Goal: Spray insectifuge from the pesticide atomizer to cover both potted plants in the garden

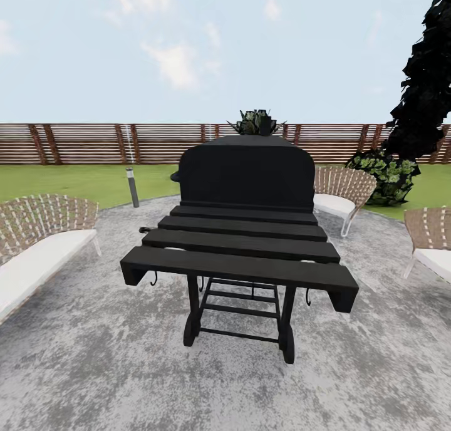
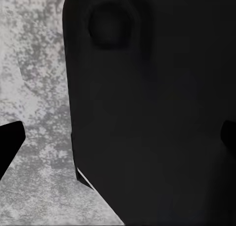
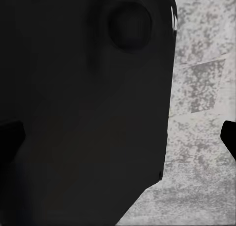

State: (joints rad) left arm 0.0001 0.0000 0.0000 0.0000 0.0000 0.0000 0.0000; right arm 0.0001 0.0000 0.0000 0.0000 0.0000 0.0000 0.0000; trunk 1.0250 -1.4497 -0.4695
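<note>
A black grill [image 1: 245,186] is standing in the middle of the head view, its slatted shelf [image 1: 241,246] facing the camera with nothing lying on it. A leafy plant in a dark pot [image 1: 257,123] is peeking over the grill's top, too far off to identify. Grey speckled paving [image 1: 94,356] is spreading underneath, wicker chairs [image 1: 37,237] are ringing it, and the garden's lawn [image 1: 75,180] and slat fence [image 1: 81,143] are lying beyond. In the wrist views, each hand's dark fingertips [image 2: 10,142] [image 3: 10,137] are sitting at opposite picture edges, spread wide, holding nothing.

Grill [image 1: 244,230] between chairs [image 1: 37,243], before fence [image 1: 88,143]
</note>
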